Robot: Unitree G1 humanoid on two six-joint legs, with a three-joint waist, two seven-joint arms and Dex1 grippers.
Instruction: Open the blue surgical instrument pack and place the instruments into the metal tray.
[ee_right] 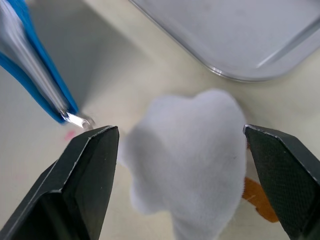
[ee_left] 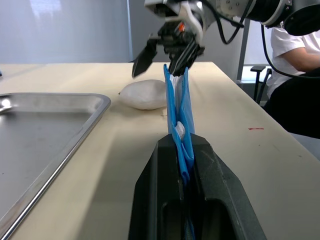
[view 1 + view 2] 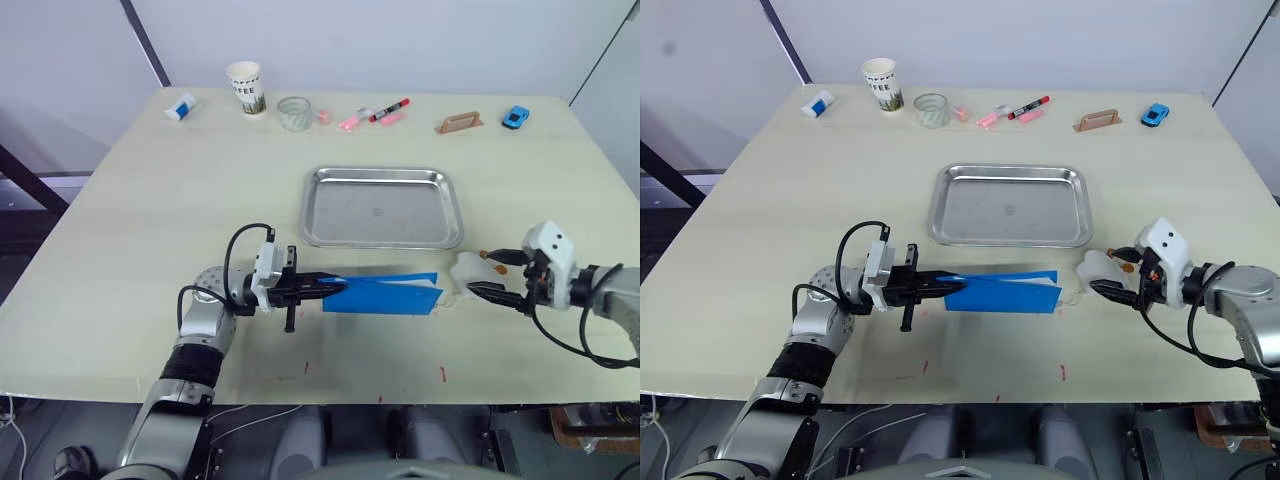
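the metal tray (image 3: 380, 207) lay flat on the table (image 3: 120, 240) and served as the reference point. the blue surgical instrument pack (image 3: 385, 294) sat just in front of the tray's near rim, on the robot's side, standing on edge rather than lying flat. the left gripper (image 3: 325, 289) was clamped on the pack's left end; the left wrist view showed both black fingers (image 2: 152, 200) pressed against the blue sheet with whitish insert between them. a thin silvery tip (image 1: 77, 119) protruded from the pack's right end. the right gripper (image 3: 485, 291) stood off the tray's near right corner, its fingers spread wide apart and holding nothing. a white soft lump (image 3: 468, 270) rested on the table at that corner, between the right fingers in the wrist view. the cup (image 3: 245, 87), glass (image 3: 294, 112), markers (image 3: 375, 115) and blue toy car (image 3: 515, 117) lay beyond the tray's far rim.
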